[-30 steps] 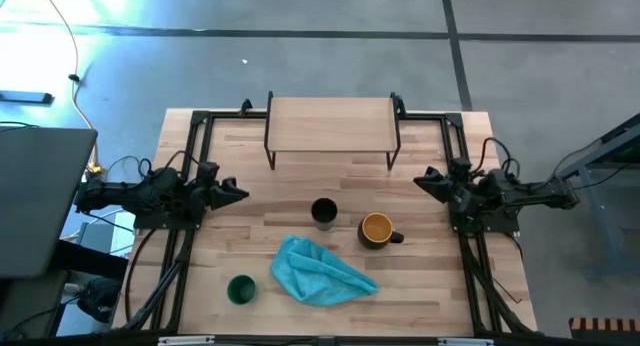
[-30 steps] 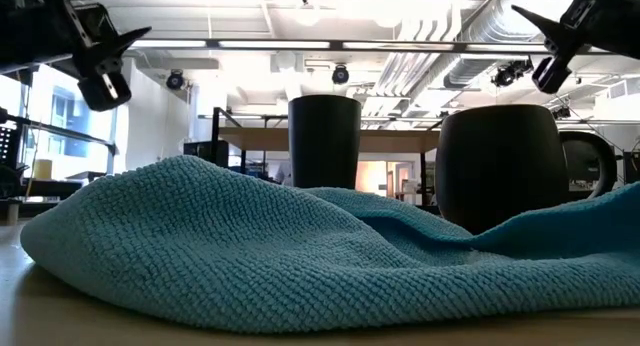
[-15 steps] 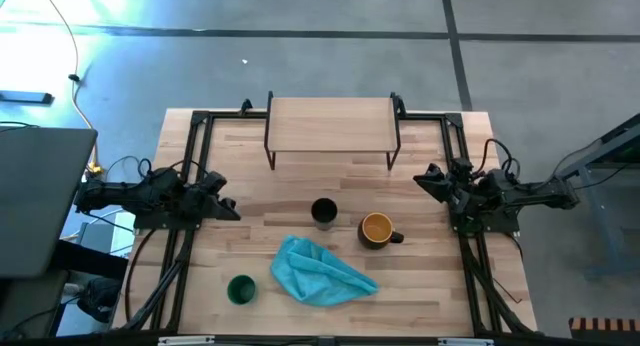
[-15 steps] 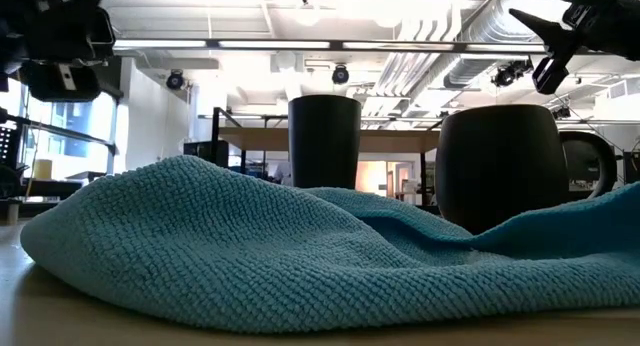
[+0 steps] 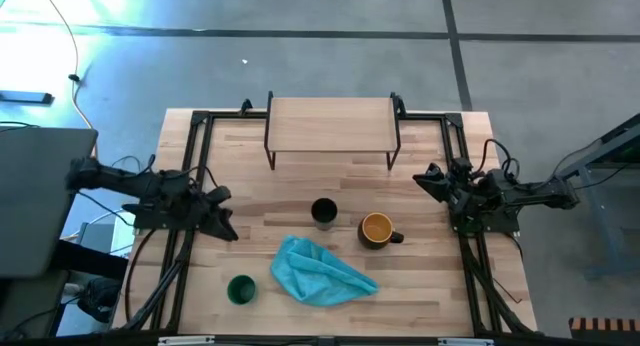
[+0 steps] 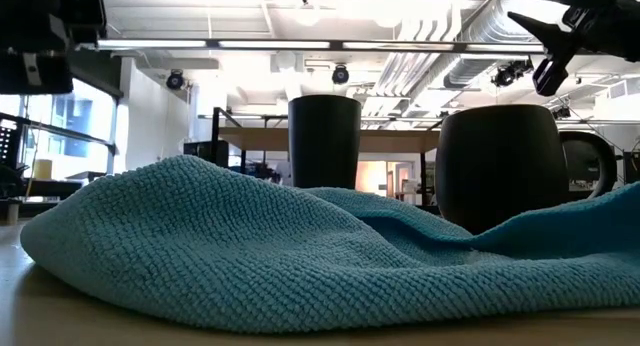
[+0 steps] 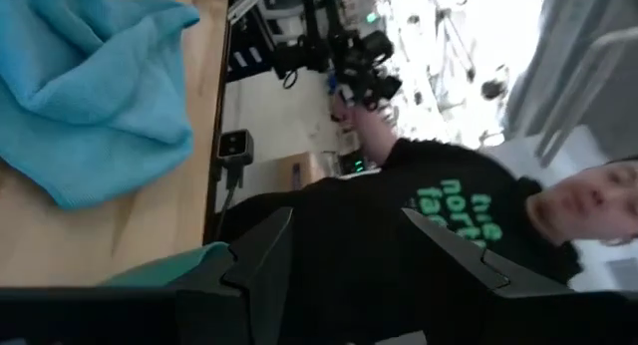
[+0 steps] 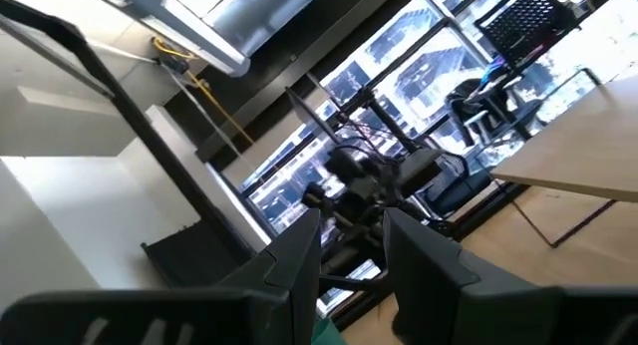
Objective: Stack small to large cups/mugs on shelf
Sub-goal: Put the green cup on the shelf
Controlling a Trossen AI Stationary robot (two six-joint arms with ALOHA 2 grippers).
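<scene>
Three vessels stand on the tabletop, none on the light-wood shelf on thin black legs (image 5: 331,124) at the far edge, so stacking has not begun. The small green cup (image 5: 241,288) sits near the front left corner; the taller black cup (image 5: 324,212) stands mid-table, with the wider dark mug with yellow-orange inside (image 5: 376,229) just to its right, handle pointing right. A crumpled blue cloth (image 5: 320,271) lies in front of both, between them and the green cup.

Over the last second the left gripper (image 5: 222,224) has swung from pointing right across the table to pointing nearer and rightward, toward the front. Its fingers (image 7: 261,251) are partly open and hold nothing; the wrist view looks past the cloth to a person in a dark shirt beyond the table edge. I judge this as the start of a reach for the green cup, the smallest one.

At the table's right side the right gripper (image 5: 430,178) has barely moved, fingers narrowly parted and empty.
</scene>
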